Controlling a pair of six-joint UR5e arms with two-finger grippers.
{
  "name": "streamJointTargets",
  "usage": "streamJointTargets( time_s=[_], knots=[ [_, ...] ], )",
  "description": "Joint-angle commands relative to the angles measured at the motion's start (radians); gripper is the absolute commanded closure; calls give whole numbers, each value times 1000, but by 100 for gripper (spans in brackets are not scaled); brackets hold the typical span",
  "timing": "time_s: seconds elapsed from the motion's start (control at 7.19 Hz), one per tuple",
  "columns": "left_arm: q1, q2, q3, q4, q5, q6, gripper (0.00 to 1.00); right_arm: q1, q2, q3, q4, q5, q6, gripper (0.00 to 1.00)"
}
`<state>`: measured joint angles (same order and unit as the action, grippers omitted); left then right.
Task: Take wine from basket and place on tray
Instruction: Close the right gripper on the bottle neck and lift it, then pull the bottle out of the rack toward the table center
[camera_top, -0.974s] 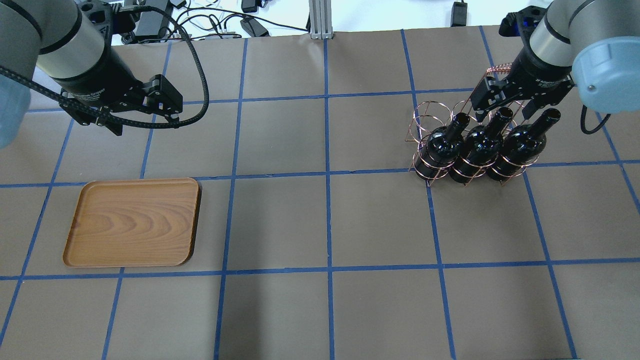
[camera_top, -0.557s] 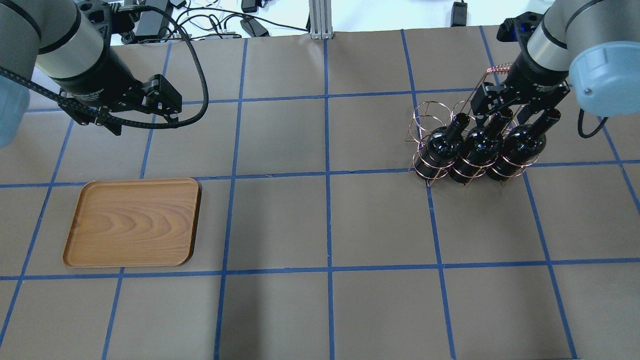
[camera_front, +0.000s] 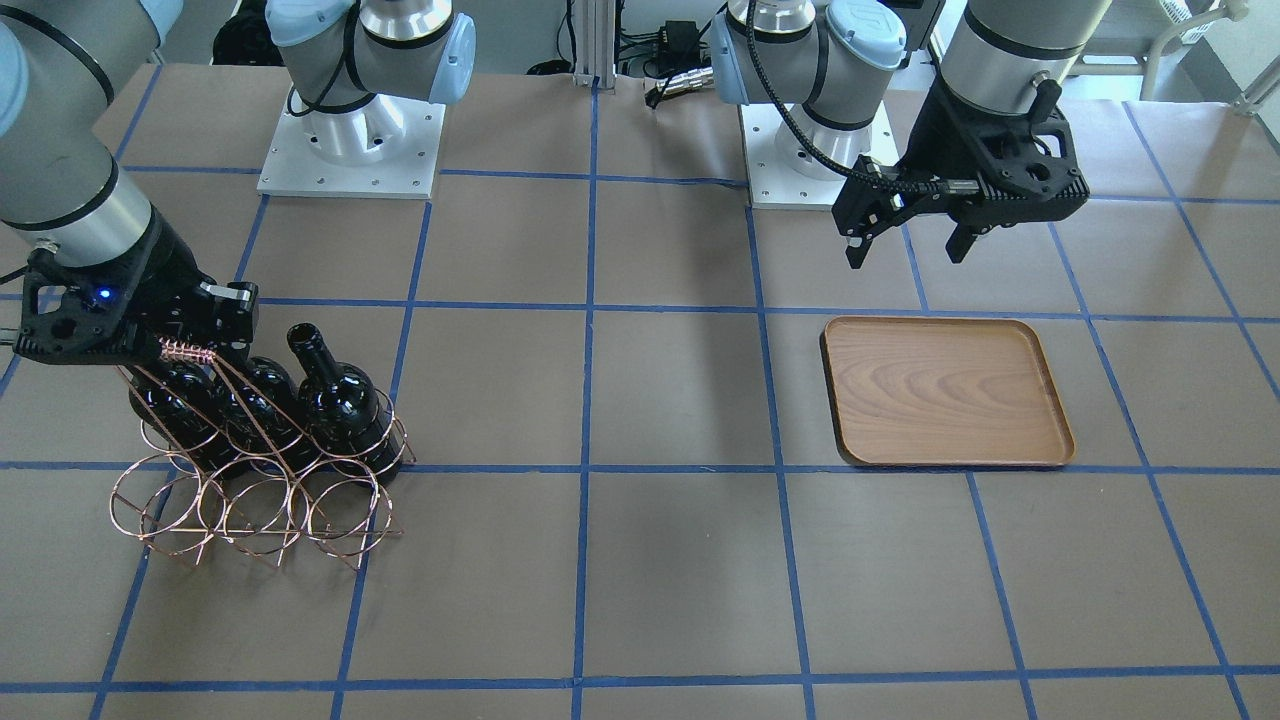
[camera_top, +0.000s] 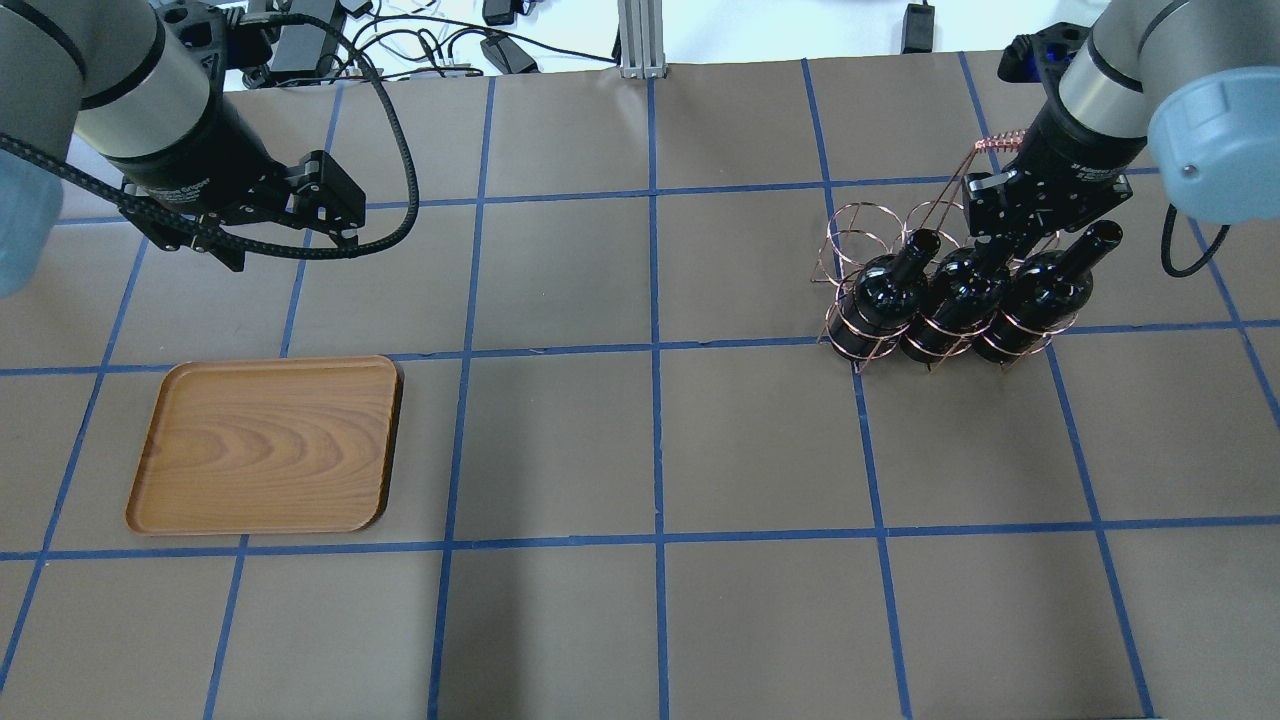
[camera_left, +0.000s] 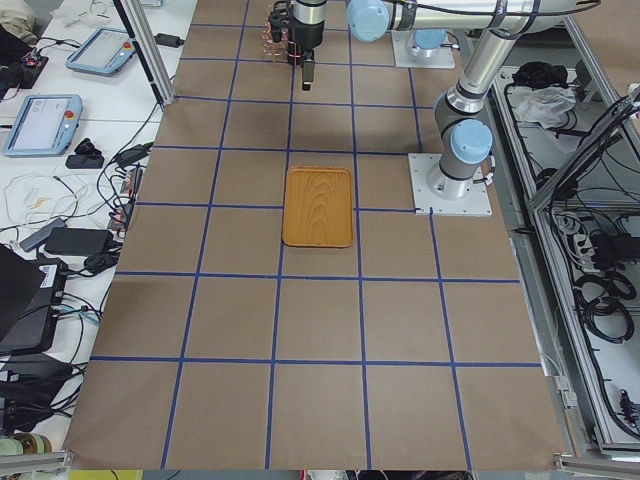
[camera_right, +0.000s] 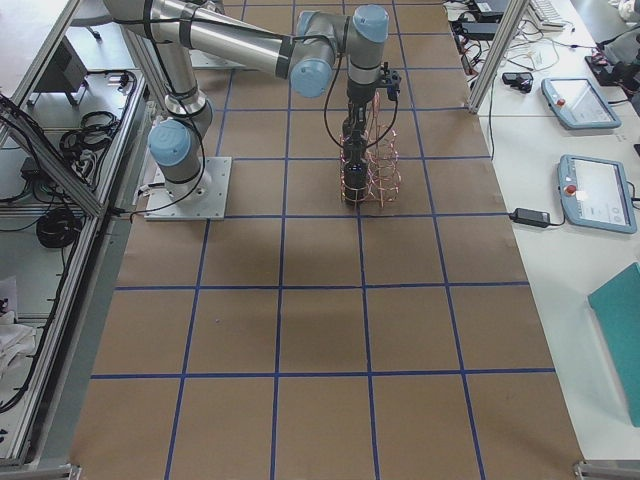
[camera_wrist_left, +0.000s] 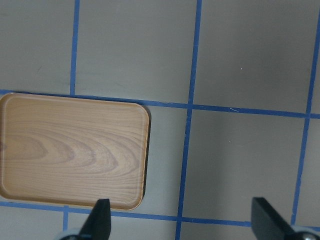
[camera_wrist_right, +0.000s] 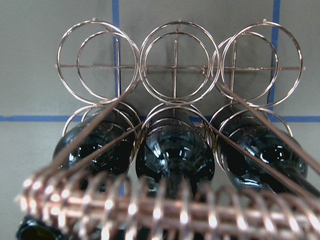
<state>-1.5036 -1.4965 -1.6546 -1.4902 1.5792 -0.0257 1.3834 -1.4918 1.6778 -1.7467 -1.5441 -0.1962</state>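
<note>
Three glossy dark wine bottles lie slanted in the copper wire basket (camera_top: 860, 225) at the right. They are the left (camera_top: 885, 290), middle (camera_top: 960, 295) and right (camera_top: 1040, 285) bottles. My right gripper (camera_top: 1005, 245) is low over the basket by its coiled handle (camera_top: 1000, 140), with its jaws closed on the middle bottle's neck. The right wrist view shows the middle bottle (camera_wrist_right: 175, 150) and empty rings (camera_wrist_right: 175, 65), but no fingers. The wooden tray (camera_top: 265, 445) lies empty at the near left. My left gripper (camera_top: 290, 245) is open and empty, hovering beyond the tray (camera_wrist_left: 70, 150).
The table is brown paper with a blue tape grid. The basket's back row of rings (camera_front: 250, 515) is empty. The arm bases (camera_front: 350, 150) stand at the robot side. Cables and boxes (camera_top: 300, 40) lie beyond the table's far edge.
My right gripper has come down and in over the middle bottle's neck, which it now covers. The left arm, tray and basket have not moved.
</note>
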Motion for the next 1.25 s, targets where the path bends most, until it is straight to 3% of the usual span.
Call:
streamJointTargets(
  time_s=[0.0, 0.14, 0.28, 0.42, 0.7, 0.97, 1.11],
  knots=[
    [2, -1, -1, -1, 1, 0, 0, 9, -10, -210, 237, -1, 17, 98],
    [2, -1, -1, 2, -2, 0, 0, 9, -25, -322, 372, -2, 17, 97],
    [2, -1, -1, 2, 1, 1, 0, 11, -80, -355, 488, -2, 39, 97],
    [2, -1, -1, 5, -1, 0, 0, 22, -146, -352, 533, -1, 66, 96],
    [2, -1, -1, 7, -1, 1, 0, 96, -195, -272, 544, 2, 178, 96],
    [2, -1, -1, 7, -2, 0, 0, 266, -240, -189, 518, 31, 422, 96],
    [5, -1, 1, 7, -2, 1, 0, 373, -232, -156, 425, 53, 580, 96]
  ],
)
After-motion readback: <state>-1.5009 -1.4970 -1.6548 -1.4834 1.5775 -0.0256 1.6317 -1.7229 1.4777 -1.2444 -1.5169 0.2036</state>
